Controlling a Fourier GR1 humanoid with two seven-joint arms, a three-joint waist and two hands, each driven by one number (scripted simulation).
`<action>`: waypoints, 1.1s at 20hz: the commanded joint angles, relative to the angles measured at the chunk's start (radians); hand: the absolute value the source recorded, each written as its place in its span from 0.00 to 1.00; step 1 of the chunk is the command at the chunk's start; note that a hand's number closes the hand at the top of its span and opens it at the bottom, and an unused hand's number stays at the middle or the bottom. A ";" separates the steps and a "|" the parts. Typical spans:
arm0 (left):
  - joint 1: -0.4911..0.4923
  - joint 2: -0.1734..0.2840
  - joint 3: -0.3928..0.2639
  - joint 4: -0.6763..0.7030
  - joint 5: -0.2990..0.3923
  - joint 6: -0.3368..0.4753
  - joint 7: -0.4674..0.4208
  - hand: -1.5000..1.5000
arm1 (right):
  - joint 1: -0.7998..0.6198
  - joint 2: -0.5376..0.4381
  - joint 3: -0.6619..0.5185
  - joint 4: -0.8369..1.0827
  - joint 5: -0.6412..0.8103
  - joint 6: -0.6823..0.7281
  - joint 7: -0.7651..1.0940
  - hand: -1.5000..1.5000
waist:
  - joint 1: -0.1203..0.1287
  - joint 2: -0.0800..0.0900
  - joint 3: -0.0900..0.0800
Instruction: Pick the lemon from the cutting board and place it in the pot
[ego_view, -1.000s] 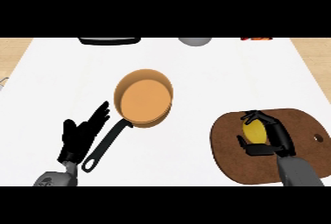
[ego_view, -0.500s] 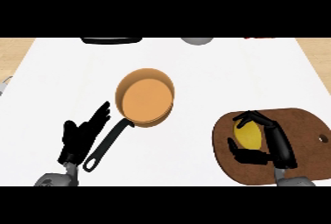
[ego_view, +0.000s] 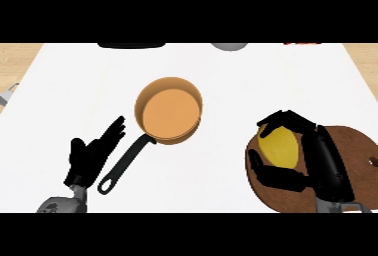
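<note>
A yellow lemon (ego_view: 279, 145) sits over the left part of the round brown cutting board (ego_view: 353, 145) at the lower right. My right hand (ego_view: 317, 159) is curled round it, fingers over its top and thumb under it. I cannot tell whether the lemon still touches the board. An orange pot with a long black handle (ego_view: 170, 110) stands in the middle of the white counter, left of the lemon. My left hand (ego_view: 90, 155) rests open at the lower left, beside the pot's handle and apart from it.
A black object (ego_view: 133, 45) and a grey round object (ego_view: 230, 46) lie along the counter's far edge, with something red (ego_view: 299, 43) at the far right. A grey item (ego_view: 6, 94) pokes in at the left edge. Wooden floor shows past both sides.
My right hand with the lemon has shifted left across the cutting board and looks larger in view. The left hand and the pot have stayed put.
</note>
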 joint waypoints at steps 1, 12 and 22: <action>0.002 -0.044 -0.035 -0.045 -0.028 0.038 0.046 0.50 | -0.160 0.005 0.025 -0.065 0.116 0.087 0.247 1.00 | 0.012 0.002 0.001; 0.024 -0.067 -0.059 0.035 -0.063 0.010 -0.061 0.50 | -0.731 0.204 0.034 0.352 0.181 0.310 0.531 1.00 | 0.030 0.006 0.001; -0.039 -0.023 0.011 0.040 -0.026 -0.018 -0.009 0.50 | -0.949 0.279 0.158 0.777 0.386 0.355 0.541 1.00 | 0.037 0.009 0.000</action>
